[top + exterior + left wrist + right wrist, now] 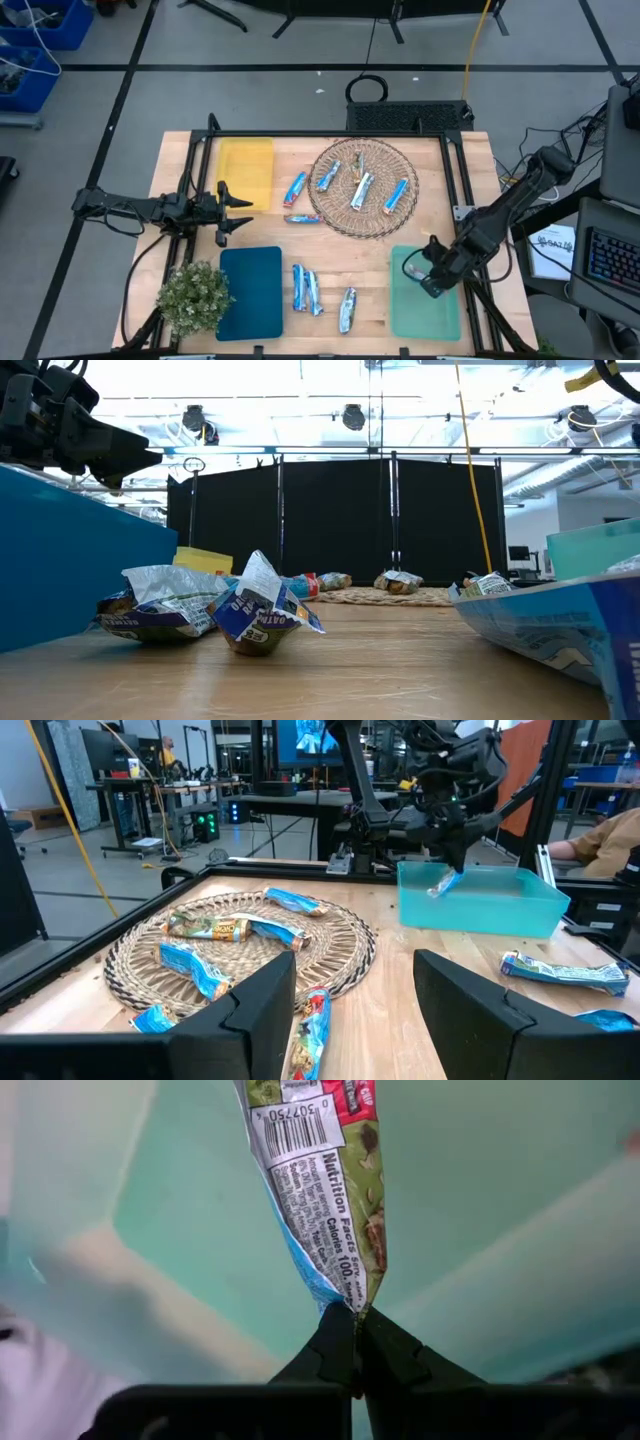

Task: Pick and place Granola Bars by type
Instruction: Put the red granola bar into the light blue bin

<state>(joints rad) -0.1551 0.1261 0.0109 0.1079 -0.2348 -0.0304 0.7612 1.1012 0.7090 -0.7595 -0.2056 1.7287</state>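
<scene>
Several granola bars in blue and silver wrappers lie in the round wicker basket (362, 188) and on the bare wood: two (296, 188) left of the basket and three (306, 290) near the front edge. My right gripper (352, 1312) hovers over the green tray (425, 300), shut on one bar (325, 1190) with a red and green print. My left gripper (240, 212) is open and holds nothing. It sits above the table between the yellow mat (246, 170) and the dark teal mat (250, 292), pointing toward the basket (240, 945). My right gripper pinches the bar by the crimped end of its wrapper (352, 1295), between the two fingertips. The bar runs straight out from the fingers, lifted clear above the green tray's floor (200, 1210). The left wrist view shows it hanging below the gripper (443, 885).
A small potted plant (195, 295) stands at the near left corner beside the dark teal mat. Black frame rails (455, 180) run along the table's edges. Bare wood lies between the basket and the near row of bars. A person sits beyond the table (610, 835).
</scene>
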